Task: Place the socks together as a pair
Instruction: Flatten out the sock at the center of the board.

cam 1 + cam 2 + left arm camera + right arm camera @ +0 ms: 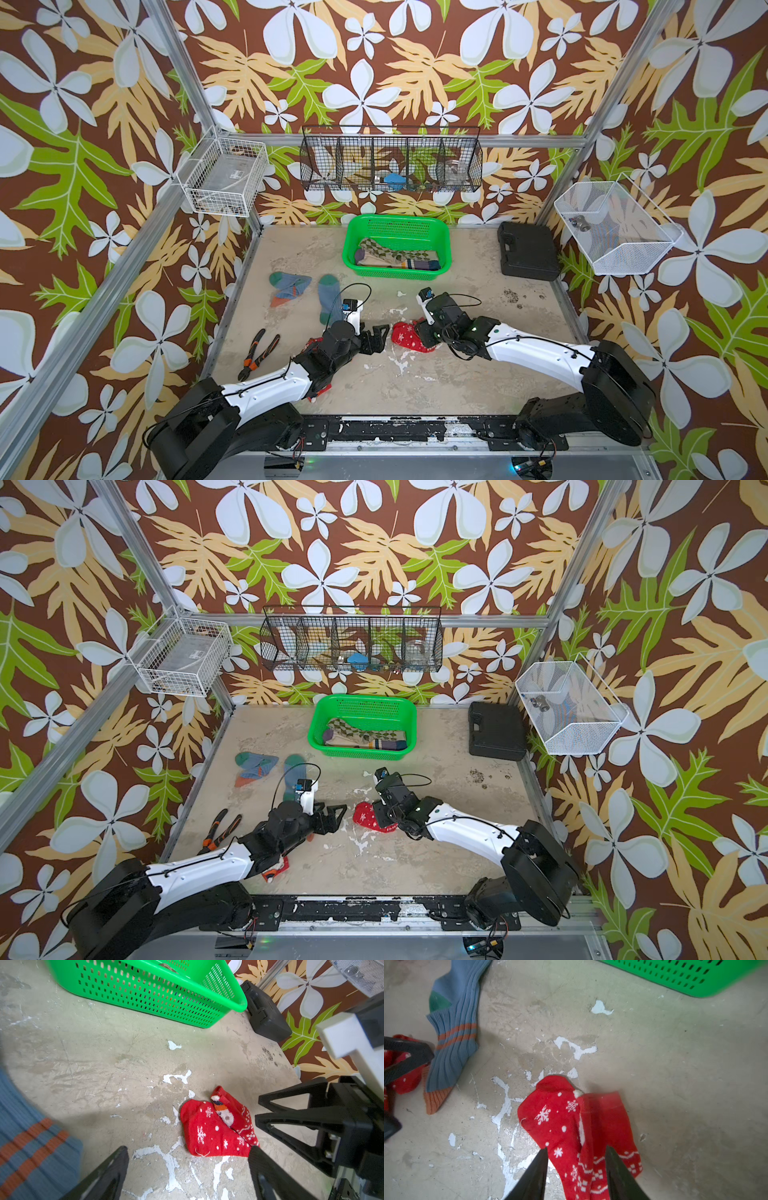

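The left claw (189, 1150) is gaping wide and hovering just beside a red sock (560, 1118), which is lying crumpled near the middle of the table (415, 382). The right claw (576, 1148) is standing half shut astride that sock, though I cannot tell whether it is pinching the cloth. The red mate (402, 1078) is lying by the left claw, just beside a blue sock (454, 1043).

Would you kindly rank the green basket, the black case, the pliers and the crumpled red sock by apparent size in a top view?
1. green basket
2. black case
3. pliers and red sock: these look too alike to rank, and the sock is partly covered.
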`<state>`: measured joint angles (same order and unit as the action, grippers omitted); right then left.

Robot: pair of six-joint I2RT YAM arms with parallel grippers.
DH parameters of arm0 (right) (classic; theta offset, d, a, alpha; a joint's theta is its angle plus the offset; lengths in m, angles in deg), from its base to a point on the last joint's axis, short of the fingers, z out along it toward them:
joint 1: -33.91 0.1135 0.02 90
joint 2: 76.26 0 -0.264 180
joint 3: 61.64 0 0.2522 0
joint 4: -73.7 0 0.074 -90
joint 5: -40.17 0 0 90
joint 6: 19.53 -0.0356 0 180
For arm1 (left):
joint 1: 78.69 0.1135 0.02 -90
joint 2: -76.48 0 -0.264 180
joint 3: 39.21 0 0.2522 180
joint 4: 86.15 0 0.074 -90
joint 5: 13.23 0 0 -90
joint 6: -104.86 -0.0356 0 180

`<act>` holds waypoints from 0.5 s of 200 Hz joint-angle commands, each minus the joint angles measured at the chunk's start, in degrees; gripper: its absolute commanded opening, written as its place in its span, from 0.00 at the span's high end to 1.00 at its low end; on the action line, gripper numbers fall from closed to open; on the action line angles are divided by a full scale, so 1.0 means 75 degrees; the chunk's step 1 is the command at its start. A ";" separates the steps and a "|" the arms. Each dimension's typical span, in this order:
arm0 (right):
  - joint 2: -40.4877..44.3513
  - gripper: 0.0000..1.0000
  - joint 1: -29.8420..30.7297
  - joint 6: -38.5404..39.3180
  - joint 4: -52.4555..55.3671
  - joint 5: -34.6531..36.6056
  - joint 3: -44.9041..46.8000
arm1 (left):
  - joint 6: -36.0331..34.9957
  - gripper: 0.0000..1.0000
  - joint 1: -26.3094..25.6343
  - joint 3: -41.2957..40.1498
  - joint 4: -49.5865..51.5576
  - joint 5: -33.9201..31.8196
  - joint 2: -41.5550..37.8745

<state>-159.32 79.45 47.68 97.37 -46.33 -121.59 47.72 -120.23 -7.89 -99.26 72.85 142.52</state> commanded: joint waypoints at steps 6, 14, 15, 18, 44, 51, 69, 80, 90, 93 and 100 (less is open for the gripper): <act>-0.0579 0.53 -0.0004 0.0412 -0.0038 0.0029 -0.0288 | 0.0146 0.08 -0.0004 -0.0062 -0.0629 0.0338 0.0485; -0.0751 0.54 -0.0004 0.0431 -0.0156 -0.0004 -0.0353 | 0.0173 0.08 0.0001 -0.0059 -0.0730 0.0422 0.0650; -0.0767 0.54 -0.0003 0.0434 -0.0170 -0.0007 -0.0366 | 0.0169 0.08 -0.0001 -0.0058 -0.0741 0.0437 0.0668; -0.0833 0.55 -0.0003 0.0446 -0.0182 -0.0006 -0.0402 | 0.0180 0.08 -0.0004 -0.0067 -0.0766 0.0464 0.0721; -0.1378 0.60 -0.0011 0.0539 -0.0096 0.0152 -0.0770 | 0.0201 0.08 -0.0001 -0.0001 -0.0888 0.0615 0.1105; -0.1475 0.64 -0.0012 0.0562 -0.0091 0.0154 -0.0827 | 0.0192 0.08 0.0000 0.0041 -0.0893 0.0638 0.1215; -0.1614 0.80 0.0008 0.0562 -0.0111 0.0186 -0.0929 | 0.0170 0.09 -0.0004 0.0118 -0.0995 0.0709 0.1524; -0.1566 0.89 0.0003 0.0542 -0.0116 0.0196 -0.0943 | 0.0202 0.09 -0.0013 0.0119 -0.1129 0.0756 0.1708; -0.1363 0.94 0.0000 0.0498 -0.0128 0.0280 -0.0904 | 0.0223 0.09 -0.0016 0.0132 -0.1214 0.0779 0.1870; -0.1288 0.95 0.0009 0.0490 -0.0131 0.0316 -0.0873 | 0.0228 0.09 -0.0016 0.0143 -0.1243 0.0781 0.1917; -0.1050 0.98 -0.0010 0.0473 -0.0118 0.0427 -0.0813 | 0.0224 0.09 -0.0027 0.0161 -0.1281 0.0792 0.2037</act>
<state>-170.52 79.41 51.27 96.76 -45.47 -128.21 49.23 -120.27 -7.19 -105.82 77.55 155.74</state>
